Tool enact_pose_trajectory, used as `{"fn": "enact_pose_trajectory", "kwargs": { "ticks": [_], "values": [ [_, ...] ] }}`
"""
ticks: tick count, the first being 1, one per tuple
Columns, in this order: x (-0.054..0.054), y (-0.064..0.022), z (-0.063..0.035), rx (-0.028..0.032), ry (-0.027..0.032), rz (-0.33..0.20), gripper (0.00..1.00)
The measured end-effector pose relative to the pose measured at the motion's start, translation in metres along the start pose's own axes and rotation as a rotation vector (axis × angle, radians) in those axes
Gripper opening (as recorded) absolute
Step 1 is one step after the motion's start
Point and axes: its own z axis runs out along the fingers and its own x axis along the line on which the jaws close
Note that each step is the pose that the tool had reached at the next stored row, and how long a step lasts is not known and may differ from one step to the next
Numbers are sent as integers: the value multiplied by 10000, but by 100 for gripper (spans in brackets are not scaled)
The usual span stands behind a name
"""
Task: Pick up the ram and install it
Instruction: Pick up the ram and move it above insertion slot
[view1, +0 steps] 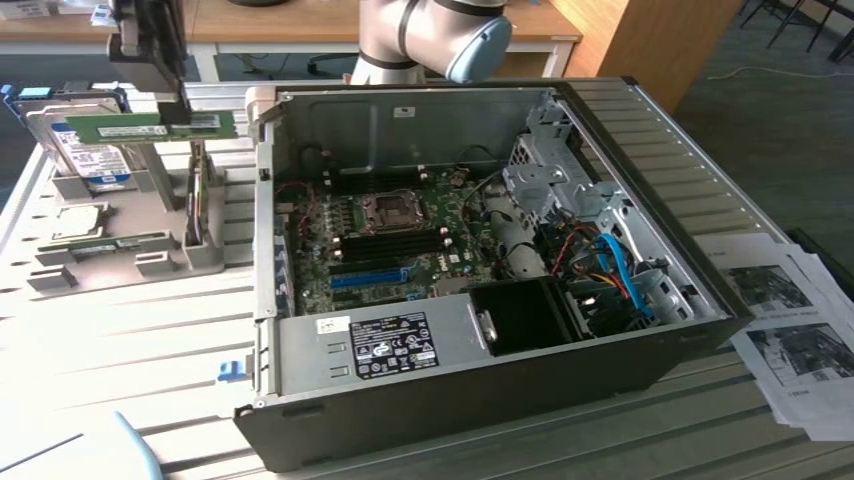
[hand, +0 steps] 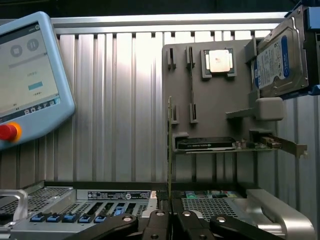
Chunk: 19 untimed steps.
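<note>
Gripper (view1: 163, 108) is clamped on the ram (view1: 114, 127) in the upper left of the frame, stick lying level, long axis sideways, above the grey parts holder (view1: 114, 262), with the open PC case (view1: 694, 180) off to its right.

One hard drive (hand: 275, 62), one CPU (hand: 219, 61), one computer case (view1: 441, 405)

An open computer case (view1: 441, 390) sat mid-bench; a grey rack (view1: 127, 262) holding a hard drive (view1: 83, 160) stood by the edge on the exterior view's left.
</note>
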Motion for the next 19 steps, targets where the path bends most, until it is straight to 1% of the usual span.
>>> {"fn": "enact_pose_trajectory", "kwargs": {
  "ticks": [1,19],
  "values": [
    [-2,-64,-2,1,-1,0,11],
    [-13,-472,-19,0,0,0,11]
  ]
}}
